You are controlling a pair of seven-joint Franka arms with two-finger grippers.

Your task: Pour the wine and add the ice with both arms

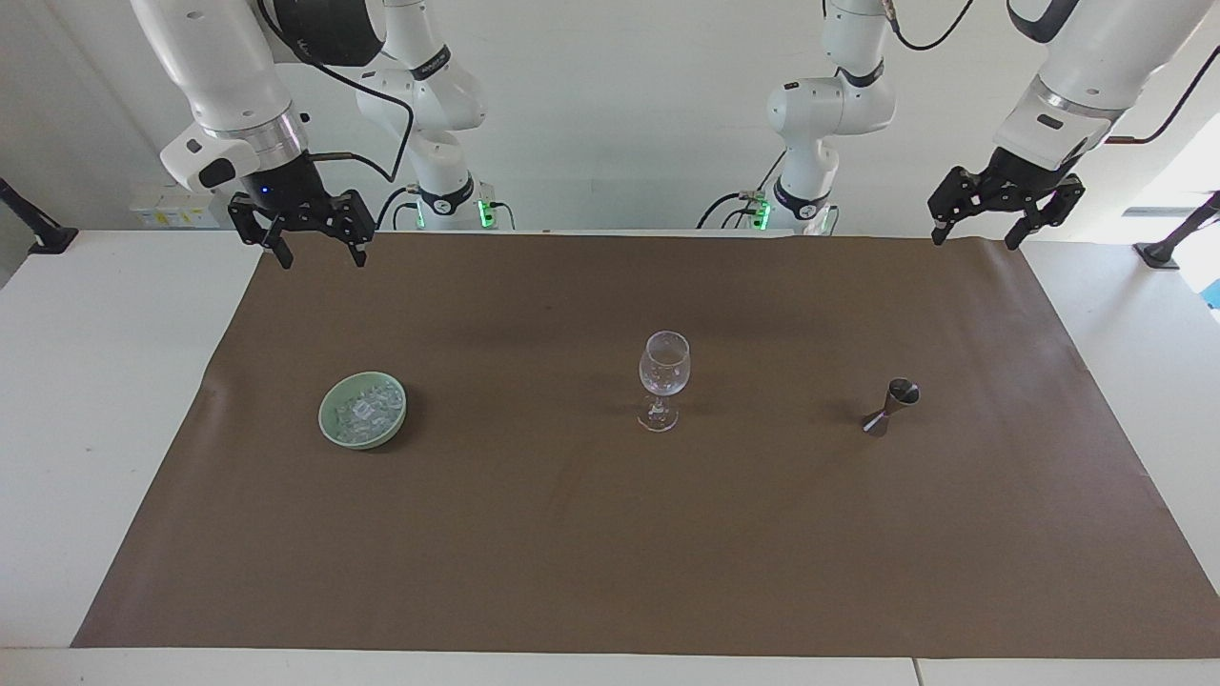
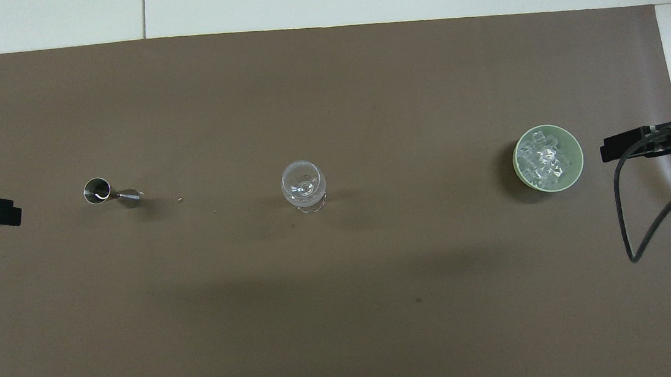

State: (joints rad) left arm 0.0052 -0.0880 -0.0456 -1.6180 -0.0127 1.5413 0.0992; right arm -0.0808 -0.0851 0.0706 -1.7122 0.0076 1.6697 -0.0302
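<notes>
At the centre of the frame in both views, on a brown mat point(image 1: 610, 572), a clear wine glass point(image 1: 663, 377) stands upright and looks empty, between a pale green bowl point(image 1: 329, 429) at middle left of the facing view and a small metal measuring cup point(image 1: 892, 407) at middle right. The bowl holds the ice point(image 1: 366, 412), a heap of small glassy chunks; whether the measuring cup holds any liquid cannot be told. The ice is likely slick and light, best pinched one chunk at a time across flat faces; the glass is fragile and top-heavy, and the slim measuring cup probably takes a grip at its narrow waist. The right gripper point(image 1: 317, 250) hangs at upper left of the facing view, over the mat's edge, fingers spread wide and holding nothing. The left gripper point(image 1: 983, 232) hangs at upper right, likewise wide open and empty. Nothing has been poured or dropped in yet.
</notes>
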